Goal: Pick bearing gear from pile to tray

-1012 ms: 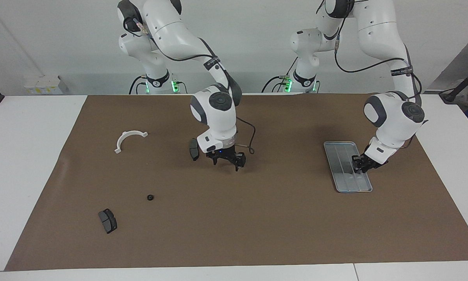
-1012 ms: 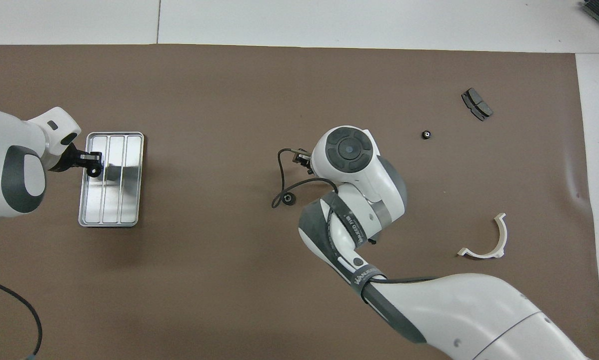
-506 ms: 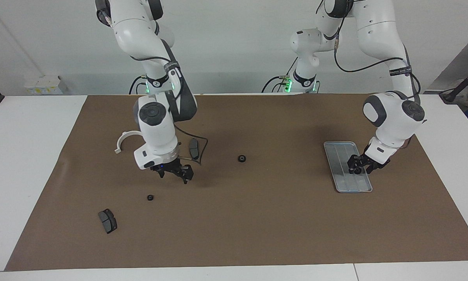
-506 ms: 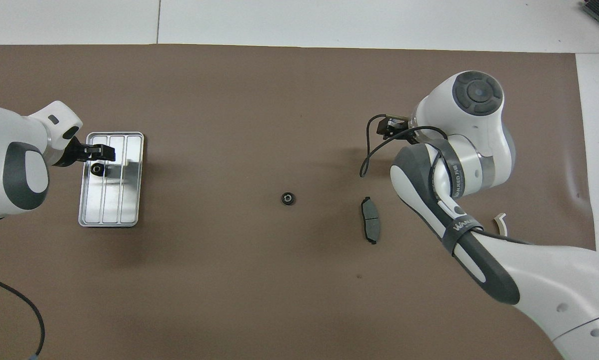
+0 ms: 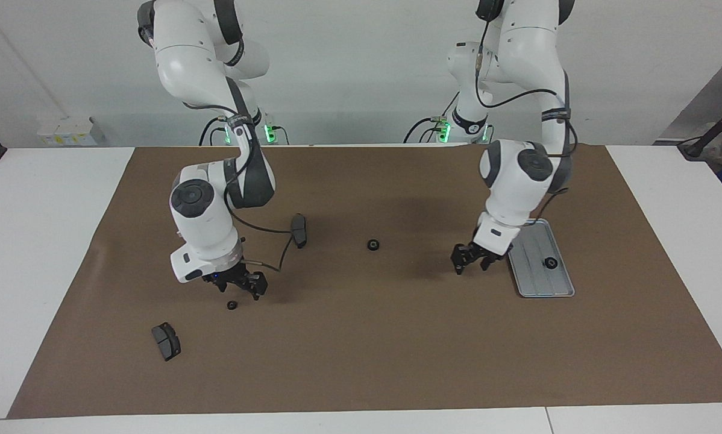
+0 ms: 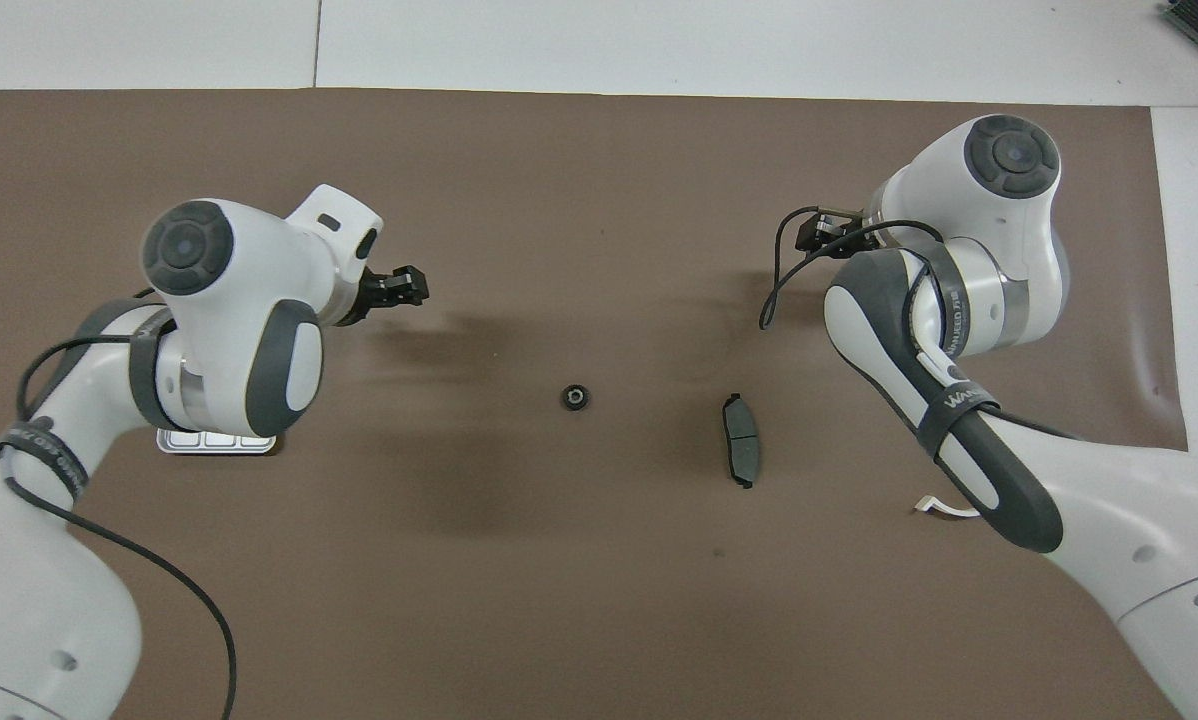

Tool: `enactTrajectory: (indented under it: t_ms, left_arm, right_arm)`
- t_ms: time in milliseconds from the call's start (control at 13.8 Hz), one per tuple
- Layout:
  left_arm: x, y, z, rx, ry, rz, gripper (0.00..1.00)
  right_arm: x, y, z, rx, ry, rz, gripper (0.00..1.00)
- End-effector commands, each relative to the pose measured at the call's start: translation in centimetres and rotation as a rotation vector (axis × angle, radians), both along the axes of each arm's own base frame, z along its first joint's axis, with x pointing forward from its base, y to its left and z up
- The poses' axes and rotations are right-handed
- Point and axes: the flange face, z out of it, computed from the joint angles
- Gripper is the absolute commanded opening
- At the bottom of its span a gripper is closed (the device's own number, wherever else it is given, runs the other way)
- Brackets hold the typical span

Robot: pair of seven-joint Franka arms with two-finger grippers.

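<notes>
Toward the left arm's end of the mat you have the grooved silver tray (image 5: 533, 283) holding one black ring (image 5: 551, 262); two more rings (image 5: 372, 245) lie outside, one under the right gripper (image 5: 238, 288). Both it and the left gripper (image 5: 470, 260) hover empty, jaws parted.

The white table (image 5: 47, 253) carries a brown mat (image 5: 361, 349). On the mat lie the tray (image 5: 533, 283), three black rings, two brake pads, all toward the right arm's end from the tray except one ring in it.
</notes>
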Motion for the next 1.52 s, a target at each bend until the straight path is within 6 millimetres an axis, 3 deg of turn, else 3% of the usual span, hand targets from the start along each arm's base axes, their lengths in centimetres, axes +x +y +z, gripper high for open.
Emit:
enactTrajectory:
  t_ms: [0, 145, 506, 723, 796, 1085, 1229, 1374, 1446]
  left_arm:
    - [-2.1, -5.7, 0.9, -0.034, -0.02, 0.054, 0.74]
    - [-3.6, -9.5, 0.4, -0.05, -0.041, 0.026, 0.71]
    - [-6.0, -14.3, -1.8, -0.058, -0.072, -0.054, 0.65]
    - [-6.3, -14.9, -2.0, -0.055, -0.085, -0.082, 0.65]
    - [-5.8, -14.5, -2.4, -0.041, -0.094, -0.096, 0.65]
    - [-1.5, -14.0, -2.0, -0.025, -0.122, -0.099, 0.65]
    - [1.0, -12.5, -1.4, -0.033, -0.14, -0.068, 0.65]
    - [1.2, -12.7, -1.7, -0.032, -0.137, -0.07, 0.65]
    - [0.3, -13.7, -2.1, -0.027, -0.118, -0.089, 0.65]
  right_arm:
    - [1.1, -0.8, -1.3, 0.015, 0.028, 0.015, 0.81]
    - [1.1, -1.1, -2.8, 0.007, 0.042, 0.021, 0.78]
    - [1.3, -2.1, -3.1, 0.014, 0.037, 0.031, 0.62]
    - [1.3, -2.3, -3.1, 0.013, 0.037, 0.028, 0.36]
    - [1.4, -2.2, -3.0, 0.017, 0.035, 0.028, 0.32]
    - [1.4, -2.4, -3.2, 0.019, 0.027, 0.024, 0.31]
    - [1.4, -2.4, -3.2, 0.019, 0.026, 0.024, 0.31]
    - [1.4, -2.3, -3.3, 0.021, 0.018, 0.024, 0.31]
    - [1.4, -2.3, -3.6, 0.023, 0.006, 0.024, 0.32]
